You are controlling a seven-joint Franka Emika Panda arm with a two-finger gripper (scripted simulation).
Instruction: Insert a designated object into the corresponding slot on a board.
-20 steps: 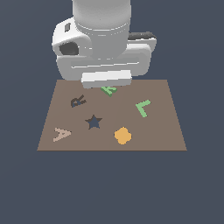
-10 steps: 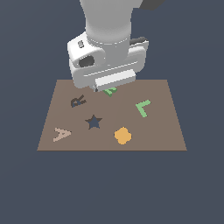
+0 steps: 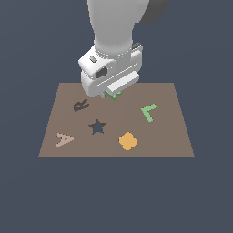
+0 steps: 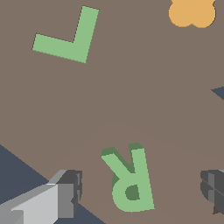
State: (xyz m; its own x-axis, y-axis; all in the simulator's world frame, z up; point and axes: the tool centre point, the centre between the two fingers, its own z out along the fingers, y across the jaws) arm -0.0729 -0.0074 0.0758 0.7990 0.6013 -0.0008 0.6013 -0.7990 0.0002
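The light-green R piece (image 4: 130,180) lies flat on the brown board (image 4: 131,92), near its far edge. In the exterior view only a bit of the R piece (image 3: 114,95) shows under the hand. My gripper (image 4: 140,192) is open and low over the piece, with one finger (image 4: 65,192) on each side of it and not touching it. In the exterior view the gripper (image 3: 110,94) hangs just above the board (image 3: 150,132). The dark R-shaped slot (image 3: 81,105) is empty, toward the exterior view's left of the gripper.
On the board lie a green L piece (image 3: 149,112) (image 4: 68,39) and an orange blob (image 3: 128,141) (image 4: 192,12). There are also a dark blue star cutout (image 3: 97,127) and a tan A shape (image 3: 64,139). The board edge runs close behind the gripper.
The hand has come down toward the board over the green R and has turned about its vertical axis. The pieces on the board have not moved.
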